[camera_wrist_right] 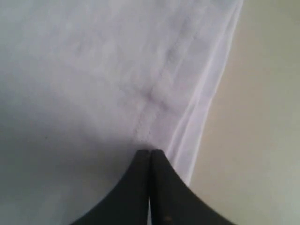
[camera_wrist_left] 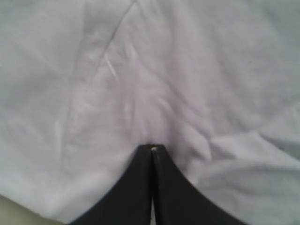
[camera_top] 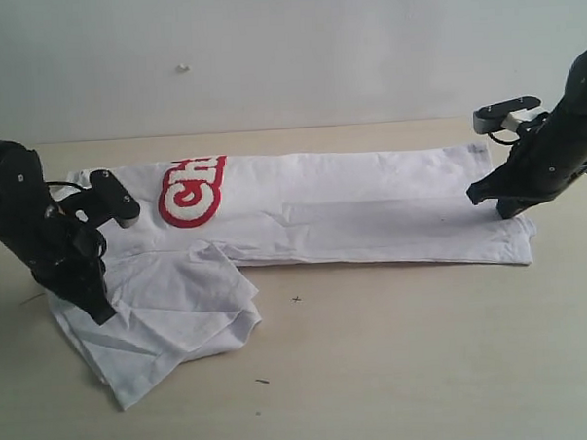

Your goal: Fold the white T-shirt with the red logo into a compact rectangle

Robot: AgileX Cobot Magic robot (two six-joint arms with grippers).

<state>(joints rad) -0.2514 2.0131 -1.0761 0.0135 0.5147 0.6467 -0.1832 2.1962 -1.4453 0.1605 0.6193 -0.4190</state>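
Observation:
The white T-shirt (camera_top: 371,207) lies as a long folded strip across the table, with a wrinkled sleeve part bunched at the near left. Only part of the red logo (camera_top: 190,190) shows, near the strip's left end. My left gripper (camera_top: 104,313) comes down on that bunched part. Its jaws are shut in the left wrist view (camera_wrist_left: 153,147), and the T-shirt (camera_wrist_left: 187,70) puckers toward the tips. My right gripper (camera_top: 492,203) rests on the strip's right end. There the jaws (camera_wrist_right: 150,151) are shut against a seam of the T-shirt (camera_wrist_right: 84,70) close to its edge, and the cloth lies flat.
The beige table (camera_top: 426,351) stretches in front of the shirt, with a few small dark specks (camera_top: 296,299) on it. A pale wall (camera_top: 286,55) rises right behind the shirt. Bare table (camera_wrist_right: 262,117) also shows beside the shirt's right edge.

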